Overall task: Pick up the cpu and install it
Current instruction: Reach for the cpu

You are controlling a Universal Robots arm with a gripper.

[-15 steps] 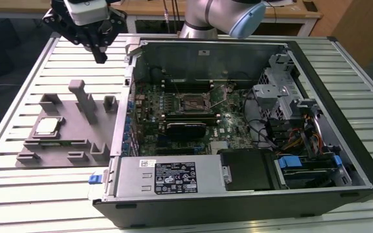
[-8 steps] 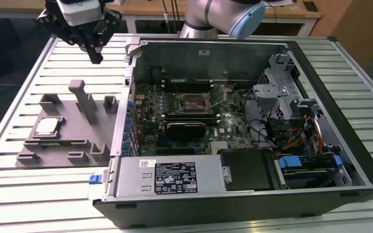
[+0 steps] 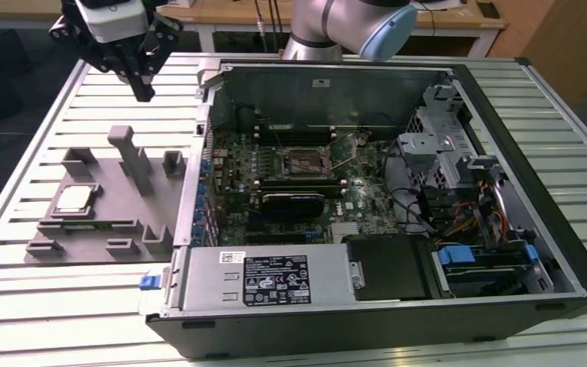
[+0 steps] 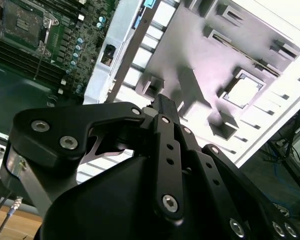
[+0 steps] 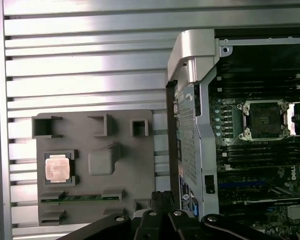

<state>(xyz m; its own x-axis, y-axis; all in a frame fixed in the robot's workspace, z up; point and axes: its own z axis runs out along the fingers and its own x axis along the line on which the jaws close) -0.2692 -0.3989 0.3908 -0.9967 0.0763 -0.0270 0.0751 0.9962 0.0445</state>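
We see a slatted metal table (image 3: 49, 306) carrying an open computer case (image 3: 324, 92) lying on its side. Inside it is the green motherboard (image 3: 355, 200), and the black-framed socket (image 3: 304, 162) at its middle holds no chip. To the exterior view's left of the case lies a grey plastic tray (image 3: 120, 208) with several recesses and upright posts. The gripper (image 3: 144, 93) hangs above the table past the tray's far edge (its jaws look pressed together, pinching nothing). The cpu (image 3: 74, 199) sits flat in a square recess of the tray, silvery lid up, well apart from the gripper and outside the case.
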